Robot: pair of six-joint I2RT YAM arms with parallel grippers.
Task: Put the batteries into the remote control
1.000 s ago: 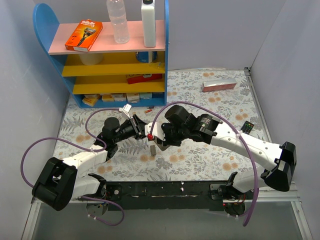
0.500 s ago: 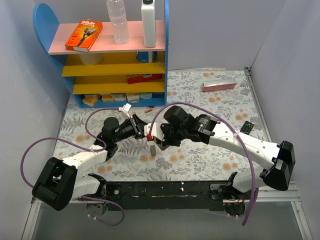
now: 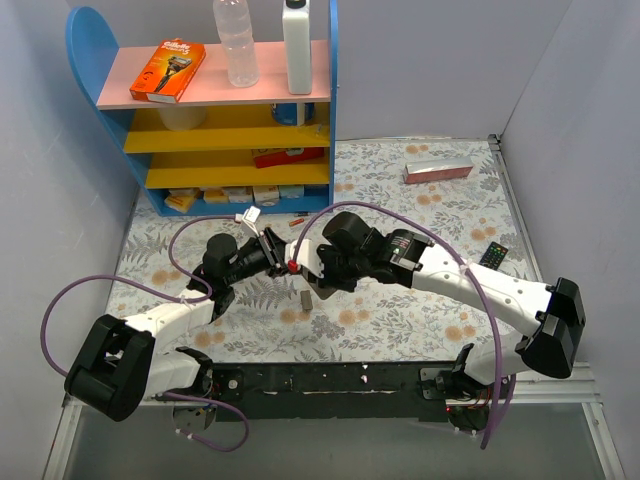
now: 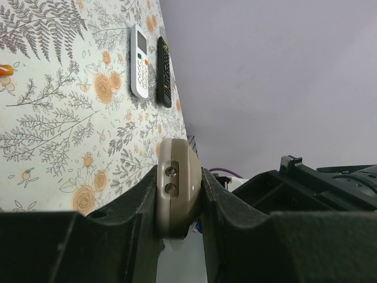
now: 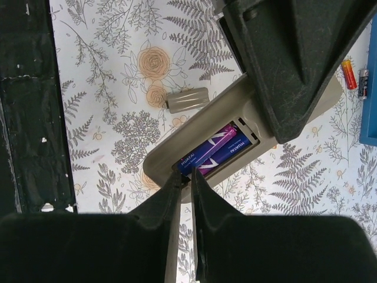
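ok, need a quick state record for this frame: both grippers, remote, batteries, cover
left gripper: shut on the remote control, compartment side up
right gripper: jaws nearly shut, nothing seen between them, tips at the compartment's end
batteries: two blue-purple, side by side in the open compartment
cover: off, lying on the table beside the remote control
spare batteries: two loose on the table, one red
other remotes: white remote and black remote, side by side on the table
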